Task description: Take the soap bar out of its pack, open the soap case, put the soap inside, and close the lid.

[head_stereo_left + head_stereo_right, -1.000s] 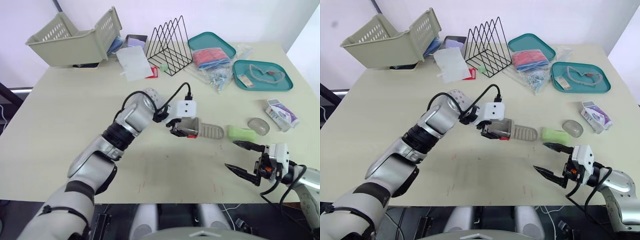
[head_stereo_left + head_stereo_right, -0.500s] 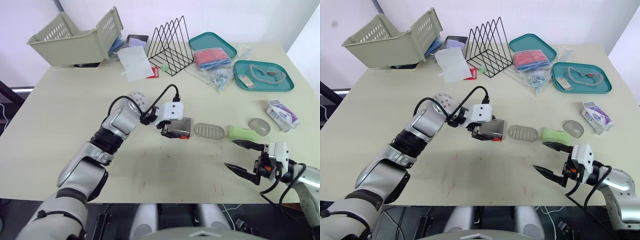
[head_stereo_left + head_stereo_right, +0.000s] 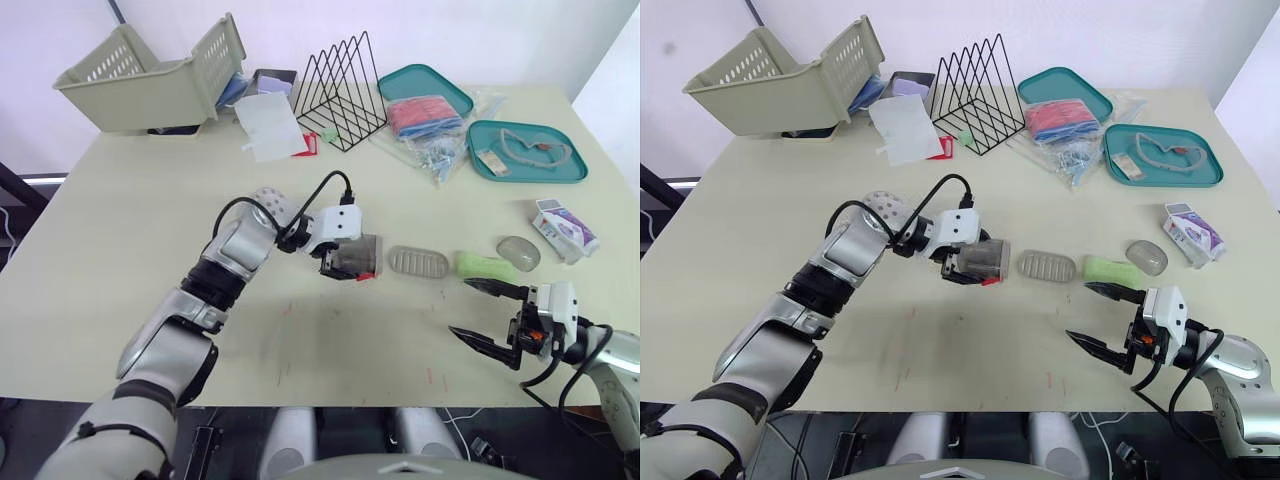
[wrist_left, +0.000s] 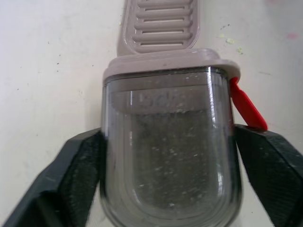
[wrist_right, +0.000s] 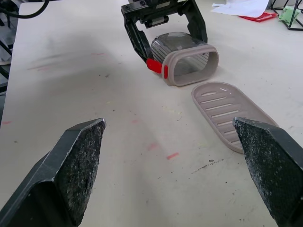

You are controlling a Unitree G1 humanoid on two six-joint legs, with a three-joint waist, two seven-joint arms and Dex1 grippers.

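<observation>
basket [image 3: 150, 75] stands at the upper left of the table [image 3: 120, 220]. near the frame's centre the left gripper [image 3: 347, 262] clamps the smoky soap case shell [image 4: 170, 151] by its two sides, open mouth facing right, red latch [image 4: 246, 106] at the mouth's lower rim. just right of it the ribbed case tray [image 3: 418, 262] lies flat. further right lie the green soap bar [image 3: 484, 266], a clear oval piece [image 3: 517, 252] and the soap pack [image 3: 563, 228]. at lower right the right gripper [image 3: 462, 308] hovers with fingers spread wide, holding nothing.
</observation>
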